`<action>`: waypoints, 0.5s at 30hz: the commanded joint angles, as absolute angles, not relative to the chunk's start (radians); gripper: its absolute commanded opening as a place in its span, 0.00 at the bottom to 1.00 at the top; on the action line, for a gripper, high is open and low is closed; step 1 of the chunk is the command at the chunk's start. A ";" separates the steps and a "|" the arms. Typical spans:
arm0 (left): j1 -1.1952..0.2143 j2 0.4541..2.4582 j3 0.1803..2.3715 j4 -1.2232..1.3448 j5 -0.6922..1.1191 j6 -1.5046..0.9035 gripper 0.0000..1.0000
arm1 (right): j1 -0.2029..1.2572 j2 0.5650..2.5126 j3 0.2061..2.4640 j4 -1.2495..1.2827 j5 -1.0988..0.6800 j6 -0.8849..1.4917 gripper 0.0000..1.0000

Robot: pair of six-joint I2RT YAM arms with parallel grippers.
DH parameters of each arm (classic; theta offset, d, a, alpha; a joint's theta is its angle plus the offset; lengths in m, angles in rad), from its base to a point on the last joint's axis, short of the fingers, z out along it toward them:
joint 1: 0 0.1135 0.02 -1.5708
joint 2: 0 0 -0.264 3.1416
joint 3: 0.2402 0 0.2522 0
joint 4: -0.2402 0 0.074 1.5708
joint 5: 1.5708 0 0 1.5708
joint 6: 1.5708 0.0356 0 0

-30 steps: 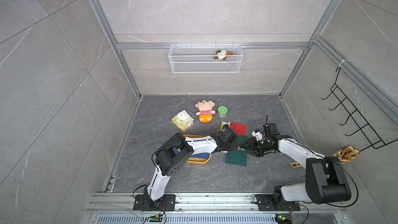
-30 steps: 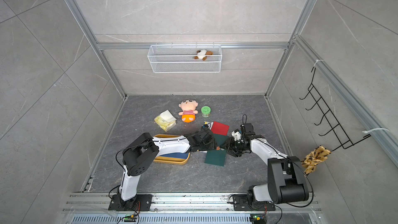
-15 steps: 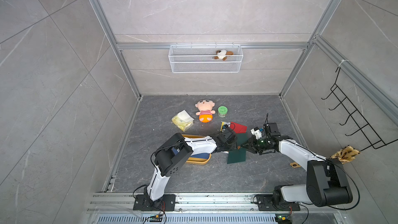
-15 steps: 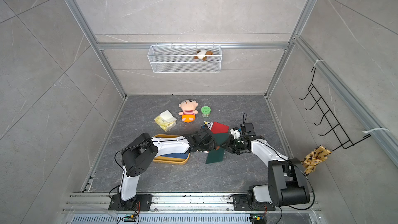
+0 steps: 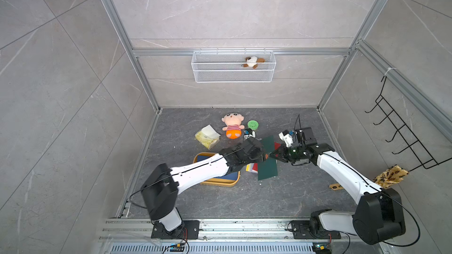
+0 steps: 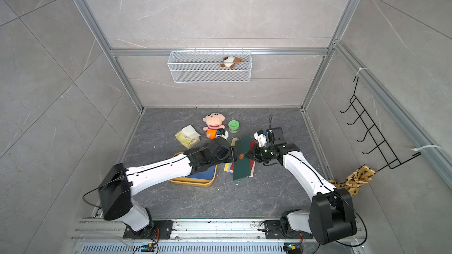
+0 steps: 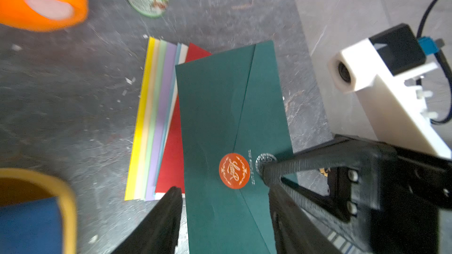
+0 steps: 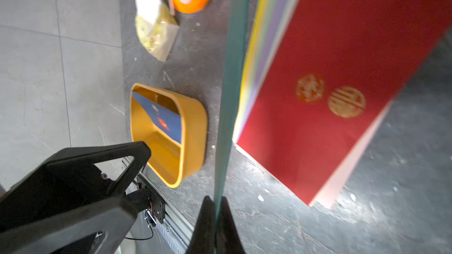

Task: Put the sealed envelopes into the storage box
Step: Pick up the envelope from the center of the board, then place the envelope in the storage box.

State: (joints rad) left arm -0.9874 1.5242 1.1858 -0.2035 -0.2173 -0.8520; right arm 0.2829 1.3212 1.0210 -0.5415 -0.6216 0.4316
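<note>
Hand-over of the green envelope (image 7: 220,118). A second ago it was already held up above the stack. It now stands tilted on edge, and I cannot tell whether its lower corner touches the table. My right end effector (image 8: 215,216) has closed and is clamped on the envelope's edge near the orange seal. The left end effector (image 5: 261,153) has widened, and its jaws stand apart, both on the same side of the sheet. I judge the grip has passed to the right arm and the carry to the storage box (image 8: 193,123) comes next.

Count:
- One green envelope is held.
- One navy envelope (image 8: 161,116) lies in the box.
- The stack (image 7: 156,118) beside the box has a red envelope (image 8: 318,94) on top. Its blurred, fanned edges suggest seven envelopes.
- There is one box.
</note>
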 commanded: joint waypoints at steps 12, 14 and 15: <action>-0.472 0.827 0.829 -0.604 -0.372 -0.721 0.67 | 0.732 1.936 1.985 -1.108 -0.314 -0.159 0.00; -0.468 0.801 0.847 -0.649 -0.426 -0.699 0.67 | 0.769 2.041 2.134 -1.190 -0.290 -0.204 0.00; -0.468 0.790 0.855 -0.667 -0.457 -0.690 0.67 | 0.790 2.105 2.227 -1.247 -0.266 -0.231 0.00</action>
State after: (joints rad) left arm -0.4725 0.8127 0.8181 -0.5716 -0.3740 -0.7567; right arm 0.7532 1.9953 2.0594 -1.0363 -0.3386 -0.0879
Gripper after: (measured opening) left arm 0.670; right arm 0.043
